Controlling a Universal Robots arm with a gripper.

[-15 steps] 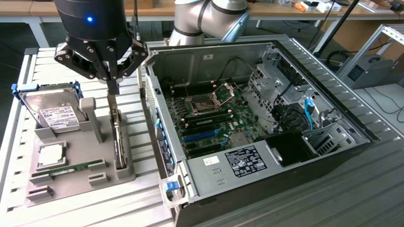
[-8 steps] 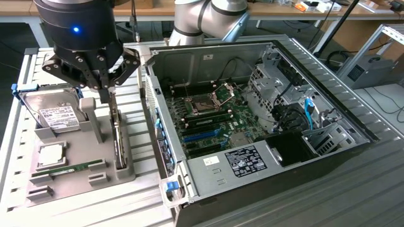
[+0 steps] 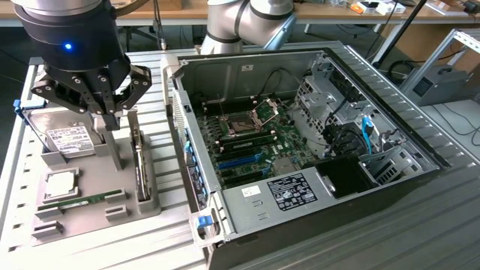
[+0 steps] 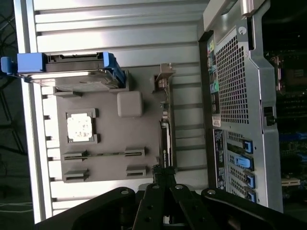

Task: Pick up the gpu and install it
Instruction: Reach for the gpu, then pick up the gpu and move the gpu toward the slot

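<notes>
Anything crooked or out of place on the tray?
Nothing stands out. The gpu stands on edge in its tray slot, the hard drive and memory stick sit in theirs, gripper over the tray.

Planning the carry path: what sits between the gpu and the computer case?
Bare ribbed table only, in the exterior and wrist views, between gpu and case.

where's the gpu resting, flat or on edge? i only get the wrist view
observer: on edge. the gpu stands upright in a holder on the grey tray
operator: gripper touching it
observer: no, the gripper hangs above the tray, clear of the card
operator: case ready
observer: the case lies on its side, open, with the motherboard facing up
</notes>
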